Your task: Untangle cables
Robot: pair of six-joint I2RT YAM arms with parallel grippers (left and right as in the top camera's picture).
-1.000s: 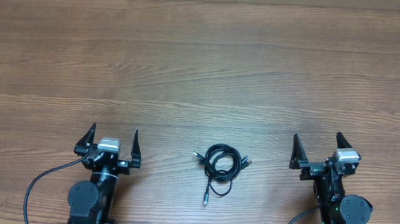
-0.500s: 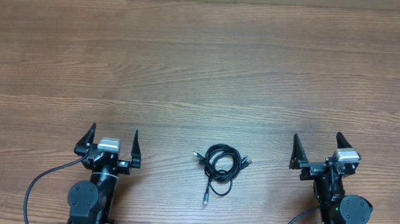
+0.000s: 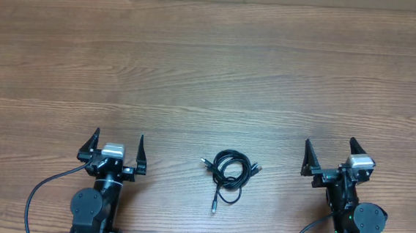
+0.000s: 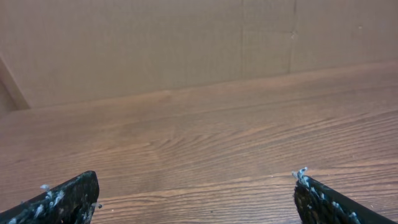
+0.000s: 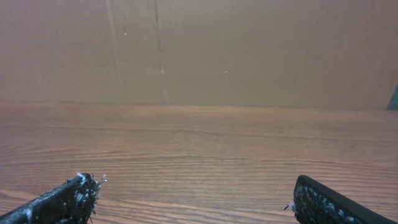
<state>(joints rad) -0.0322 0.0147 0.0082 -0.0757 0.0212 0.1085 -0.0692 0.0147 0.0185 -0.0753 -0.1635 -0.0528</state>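
Brown wood-grain surface (image 3: 211, 73), seen from overhead. Thin black cables (image 3: 228, 173) lie bunched in one small coil near the robot-side edge, midway between the two arms. Small plug tips poke out at the coil's left and right, and one loose tail trails toward the robot base.

Left gripper (image 3: 118, 136): jaws spread wide, nothing between them, well apart from the coil. Right gripper (image 3: 330, 142): likewise spread wide, holding nothing, well apart from the coil.

Both wrist views show only bare wood between black fingertips (image 4: 68, 198), with a plain tan wall (image 5: 199, 50) behind.
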